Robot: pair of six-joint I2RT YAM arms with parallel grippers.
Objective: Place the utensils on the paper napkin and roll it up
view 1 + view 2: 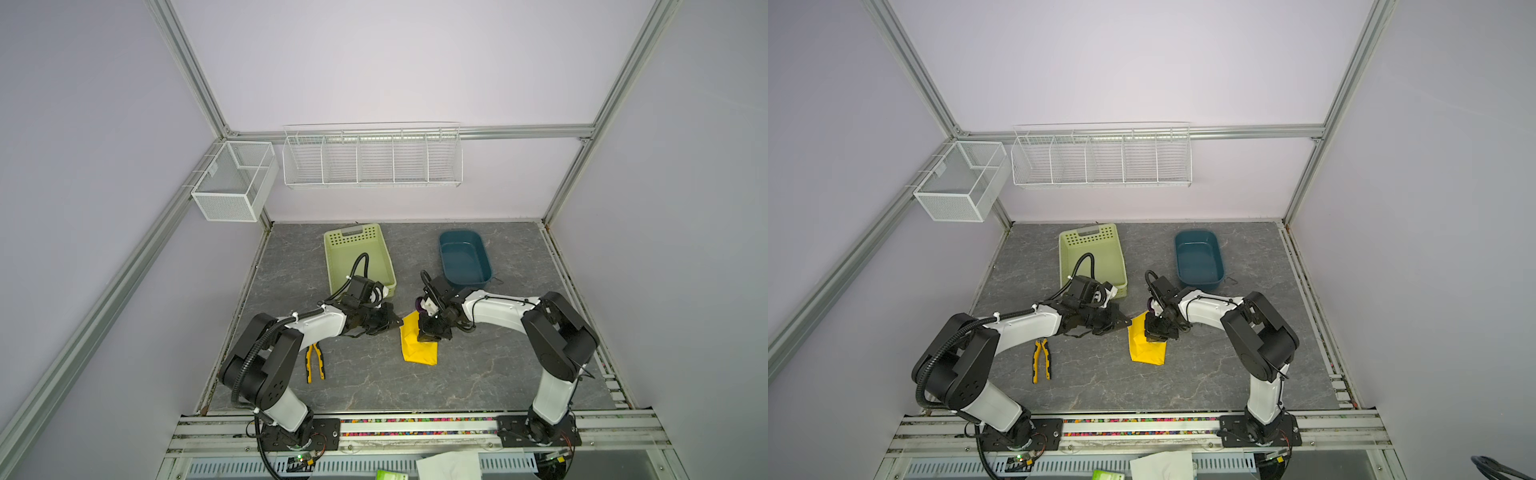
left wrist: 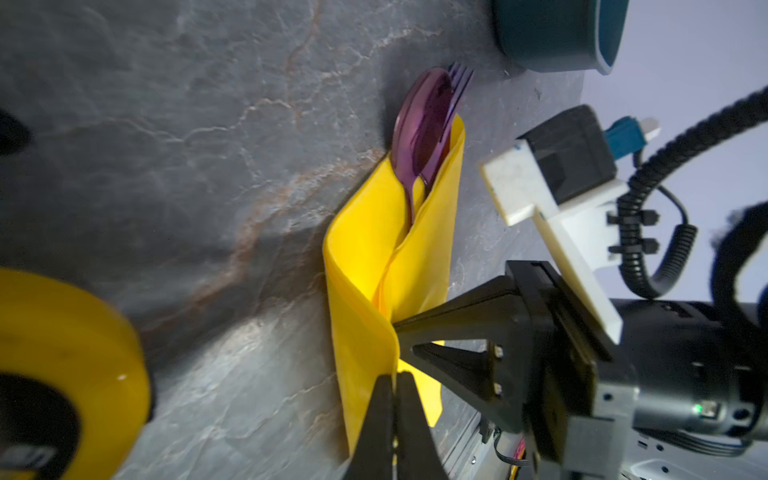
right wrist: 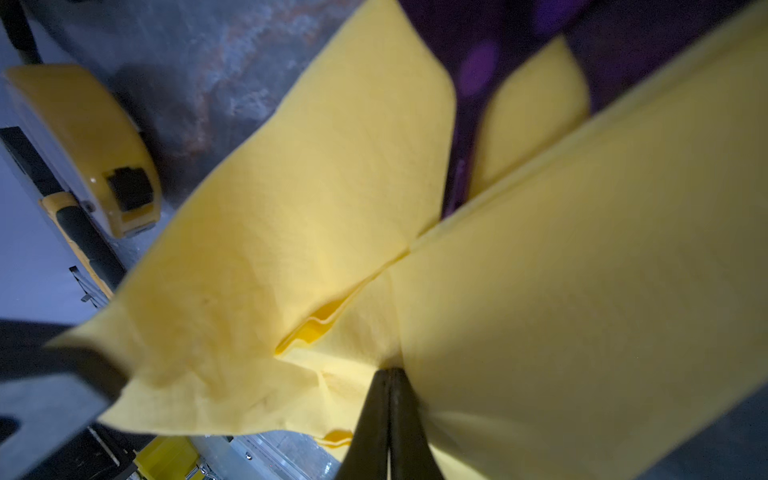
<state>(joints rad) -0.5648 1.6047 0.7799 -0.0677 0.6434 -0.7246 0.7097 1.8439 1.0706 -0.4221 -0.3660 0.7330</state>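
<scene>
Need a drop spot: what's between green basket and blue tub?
Bare table between the green basket and blue tub, seen in both top views.

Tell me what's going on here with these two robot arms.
Two arms are wrapping a spoon and fork in a yellow napkin. The napkin is folded loosely over the handles, with the purple heads sticking out at one end. The left fingers and right fingers are both shut on the napkin from opposite sides. It isn't a tight roll yet. Pliers and a tape measure lie nearby, untouched.
</scene>
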